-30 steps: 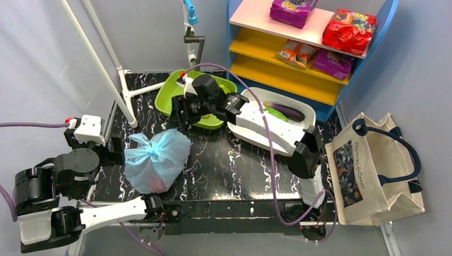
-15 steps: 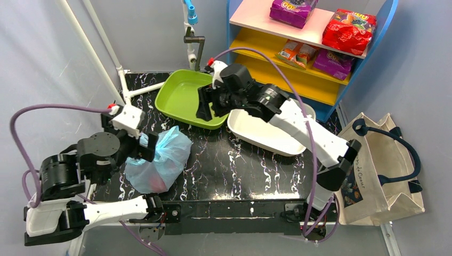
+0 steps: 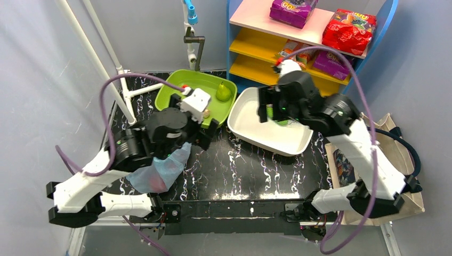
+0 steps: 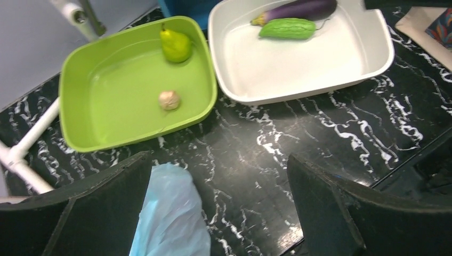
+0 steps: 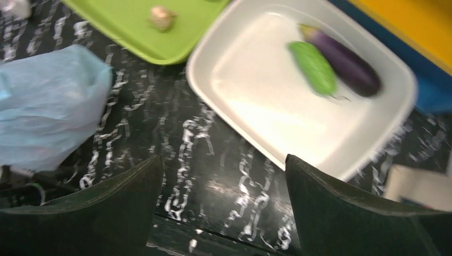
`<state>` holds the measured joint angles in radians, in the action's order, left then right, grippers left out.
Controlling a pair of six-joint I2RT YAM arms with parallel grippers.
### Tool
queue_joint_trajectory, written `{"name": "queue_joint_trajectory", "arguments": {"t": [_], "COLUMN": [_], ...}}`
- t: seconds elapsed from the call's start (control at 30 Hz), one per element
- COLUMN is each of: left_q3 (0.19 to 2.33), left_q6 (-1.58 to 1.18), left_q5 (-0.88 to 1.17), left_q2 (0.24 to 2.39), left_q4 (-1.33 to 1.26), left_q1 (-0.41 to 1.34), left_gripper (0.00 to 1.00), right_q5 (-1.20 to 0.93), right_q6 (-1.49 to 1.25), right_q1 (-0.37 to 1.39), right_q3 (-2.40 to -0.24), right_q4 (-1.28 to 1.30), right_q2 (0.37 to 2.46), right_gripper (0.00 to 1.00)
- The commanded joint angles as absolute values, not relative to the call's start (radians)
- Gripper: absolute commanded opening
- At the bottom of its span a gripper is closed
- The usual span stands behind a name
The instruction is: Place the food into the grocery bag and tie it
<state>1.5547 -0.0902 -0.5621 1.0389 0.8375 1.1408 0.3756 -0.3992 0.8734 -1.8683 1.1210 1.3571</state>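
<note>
Left gripper is seen spread wide, empty, near grocery bag; right gripper likewise released, nothing held, over white tray.

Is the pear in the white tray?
No, the pear lies in the green tray; the white tray holds an eggplant and a green gourd.

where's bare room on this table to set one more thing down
Widest bare patch: the black tabletop between the blue bag, the white tray and the near edge. The green tray is mostly bare too, holding only a pear and a small beige item. Crowded: the white tray's far side, with eggplant and green gourd.
</note>
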Motion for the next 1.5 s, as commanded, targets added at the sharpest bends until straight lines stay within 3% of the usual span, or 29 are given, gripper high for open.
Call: {"name": "queue_joint_trajectory", "arguments": {"t": [0.0, 0.3, 0.57, 0.77, 0.9, 1.03, 1.3, 1.47], "left_q3": [1.626, 1.667, 1.624, 1.608, 1.594, 1.597, 1.557, 1.563], "left_q6": [-0.114, -0.183, -0.295, -0.340, -0.363, -0.380, -0.386, -0.360], "left_q5": [-0.492, -0.386, -0.337, -0.328, -0.329, -0.334, -0.320, -0.269], "left_q2": [1.134, 1.234, 1.224, 1.207, 1.195, 1.186, 1.155, 1.177], "left_q4": [0.730, 0.689, 0.691, 0.704, 0.709, 0.728, 0.732, 0.736], "left_q1": [1.140, 1.139, 1.145, 1.159, 1.167, 1.176, 1.178, 1.178], "left_gripper": [0.98, 0.98, 0.98, 0.98, 0.98, 0.98, 0.98, 0.98], "right_q5": [0.628, 0.982, 0.992, 0.720, 0.545, 0.578, 0.807, 0.842], "right_q6": [-0.459, -0.634, -0.454, -0.263, -0.205, -0.223, -0.197, -0.184], "right_q1": [0.837, 0.755, 0.667, 0.437, 0.235, 0.196, 0.120, 0.053], "right_q3": [-1.830, -1.556, -1.290, -1.315, -1.448, -1.550, -1.345, -1.274], "right_q4": [1.335, 1.541, 1.277, 1.127, 1.132, 1.174, 1.127, 1.075], "right_q2": [1.233, 0.923, 0.723, 0.798, 0.923, 0.982, 0.953, 0.921], "right_gripper": [0.91, 0.92, 0.94, 0.98, 0.98, 0.98, 0.98, 0.98]}}
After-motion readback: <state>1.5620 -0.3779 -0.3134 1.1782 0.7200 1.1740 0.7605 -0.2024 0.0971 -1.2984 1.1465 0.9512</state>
